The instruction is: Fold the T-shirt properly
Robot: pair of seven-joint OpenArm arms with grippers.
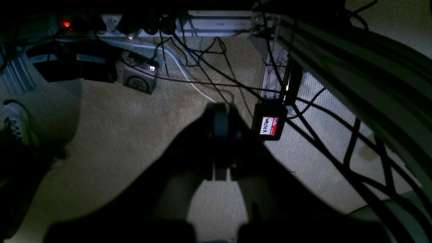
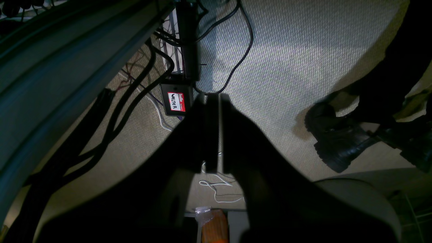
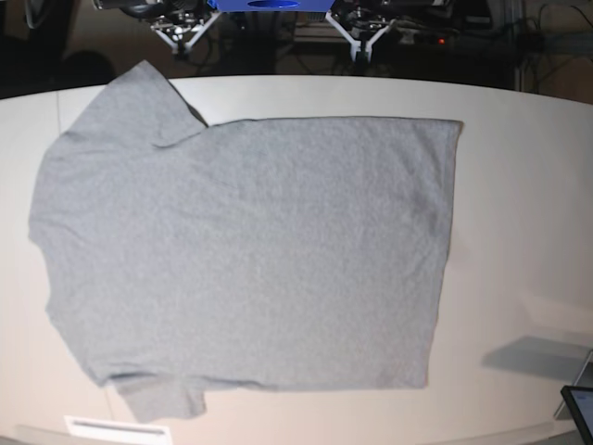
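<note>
T-shirt [image 3: 250, 250]: flat, plain side up on white worktop [image 3: 519, 185] | long axis left-right in base view, collar end left, hem right | left gripper [image 1: 221, 141]: clenched, empty, over carpet | right gripper [image 2: 212, 131]: clenched, empty

Appears to be a robotics lab or test room. Grey woven carpet [image 1: 118, 135] underfoot, strewn with loose black cables [image 1: 209, 74]. Power strip [image 1: 111, 25] with a red indicator light and plugged adapters beside an aluminium frame rail [image 1: 219, 23]. Small black box with a handwritten "hello" name sticker [image 1: 270, 125]. White work table [image 3: 519, 185] under a fixed overhead camera.
</note>
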